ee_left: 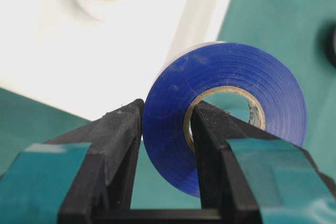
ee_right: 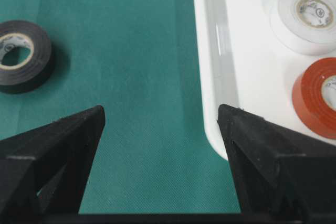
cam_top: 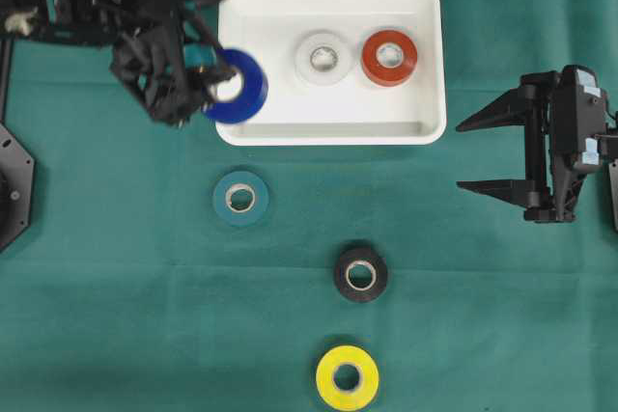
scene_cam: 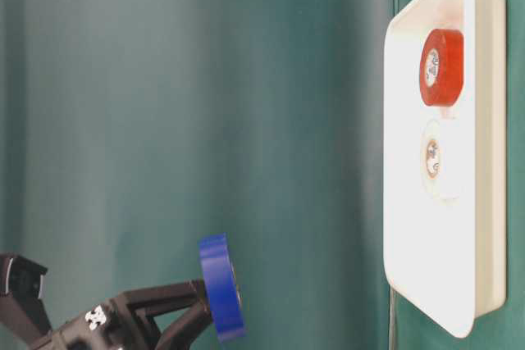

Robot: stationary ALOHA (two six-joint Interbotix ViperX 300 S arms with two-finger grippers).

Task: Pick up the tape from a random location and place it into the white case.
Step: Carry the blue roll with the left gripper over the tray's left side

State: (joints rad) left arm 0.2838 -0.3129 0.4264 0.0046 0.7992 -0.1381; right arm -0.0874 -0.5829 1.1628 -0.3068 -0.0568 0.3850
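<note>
My left gripper (cam_top: 220,82) is shut on a blue tape roll (cam_top: 238,86), one finger through its core and one on its outer wall. The roll (ee_left: 226,114) hangs in the air over the left rim of the white case (cam_top: 420,130), and the table-level view shows the blue tape (scene_cam: 221,297) lifted off the cloth. A white tape roll (cam_top: 323,58) and a red roll (cam_top: 389,58) lie inside the case. My right gripper (cam_top: 468,155) stands open to the right of the case, holding nothing; its wrist view shows the case rim (ee_right: 212,66) and bare cloth between the fingers.
Three more rolls lie on the green cloth in front of the case: a teal one (cam_top: 240,198), a black one (cam_top: 361,274) and a yellow one (cam_top: 347,377) near the front edge. The black roll (ee_right: 21,53) also shows in the right wrist view.
</note>
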